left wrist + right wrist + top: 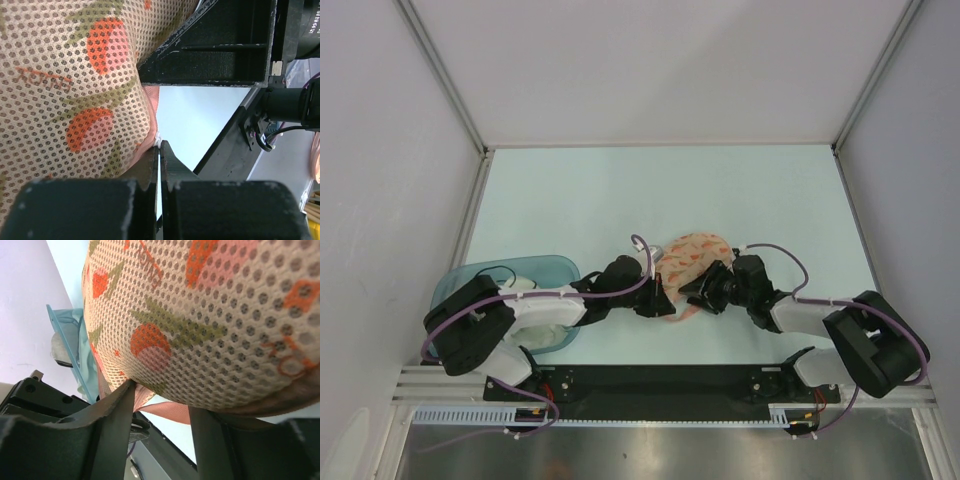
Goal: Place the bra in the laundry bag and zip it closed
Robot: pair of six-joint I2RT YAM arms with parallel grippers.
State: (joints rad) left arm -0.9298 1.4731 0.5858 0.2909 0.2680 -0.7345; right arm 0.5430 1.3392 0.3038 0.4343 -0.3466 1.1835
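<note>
The laundry bag (pixel 698 252) is a peach mesh pouch with orange-red prints and lies mid-table between my two grippers. My left gripper (pixel 660 297) is at its near left edge. In the left wrist view the left gripper (pixel 160 147) is shut on the small white zip pull (pixel 158 142) at the rim of the bag (pixel 75 90). My right gripper (pixel 703 288) is at the bag's near right edge. In the right wrist view the right gripper (pixel 165 397) is closing on the bag's lower rim and pink tape, with the bulging bag (pixel 210 315) above. The bra is hidden.
A translucent teal tub (pixel 470 285) holding a white garment (pixel 552 337) stands at the near left, under my left arm; it also shows in the right wrist view (pixel 70 340). The right gripper's black body (pixel 215 55) is close above the left fingers. White walls enclose the table.
</note>
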